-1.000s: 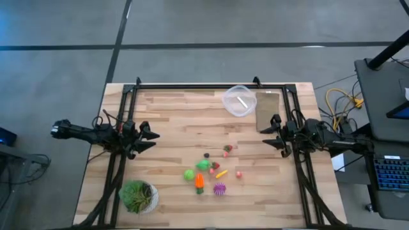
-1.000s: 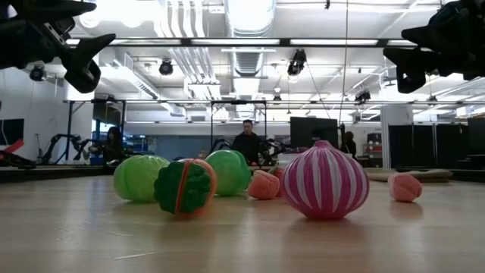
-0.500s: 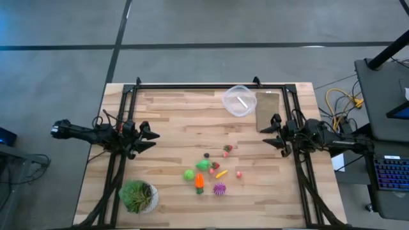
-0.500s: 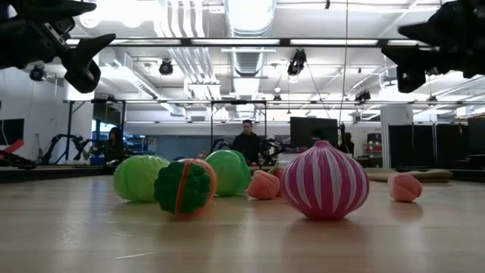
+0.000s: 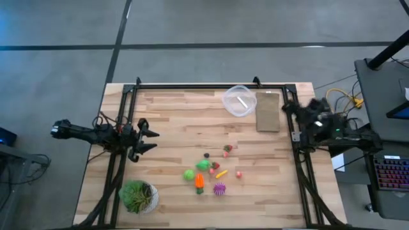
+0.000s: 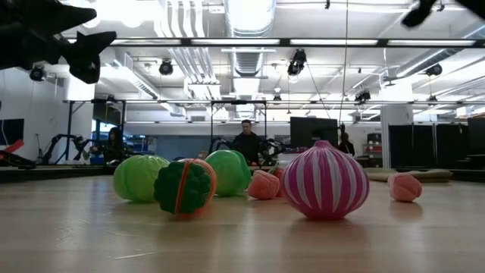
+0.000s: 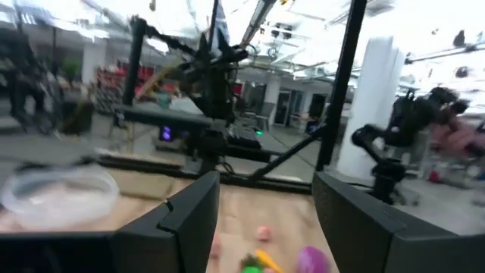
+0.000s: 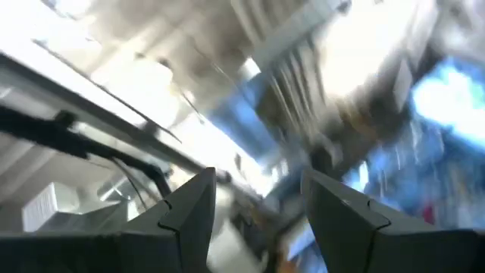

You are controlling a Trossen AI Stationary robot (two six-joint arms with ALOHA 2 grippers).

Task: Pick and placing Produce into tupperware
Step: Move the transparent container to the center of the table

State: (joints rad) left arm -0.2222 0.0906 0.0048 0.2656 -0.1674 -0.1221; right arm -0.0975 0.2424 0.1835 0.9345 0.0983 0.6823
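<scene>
- Overhead, the wooden table (image 5: 172, 121) carries a clear round container (image 5: 238, 101) toward 12 o'clock, slightly right of centre, sitting upright and holding a white stick-like piece.
- Just beside the container, at its 3 o'clock, lies a flat brown board (image 5: 268, 111).
- Toy produce clusters toward 6 o'clock of the table's centre, well apart from the container: a green ball (image 5: 189, 174), an orange carrot (image 5: 199, 181), a purple spiky piece (image 5: 220, 188), a yellow piece (image 5: 221, 173), a small red piece (image 5: 227, 150) and a dark berry (image 5: 206, 155).
- From table height, the striped purple piece (image 6: 325, 180) stands nearest, with two green pieces (image 6: 141, 178) beside it.
- At 7 o'clock a leafy plant in a white pot (image 5: 138, 196) stands near the table's corner.
- At 9 o'clock the left gripper (image 5: 151, 139) hovers above the table edge, fingers partly apart and grasping nothing; its wrist view shows the two fingers (image 7: 189, 220) with a clear gap.
- At 3 o'clock the right gripper (image 5: 289, 107) sits raised by the table's frame, near the board; its fingers (image 8: 189, 208) stand partly apart with nothing between them.
- Beyond the table, a person (image 6: 246, 142) shows in the background.
</scene>
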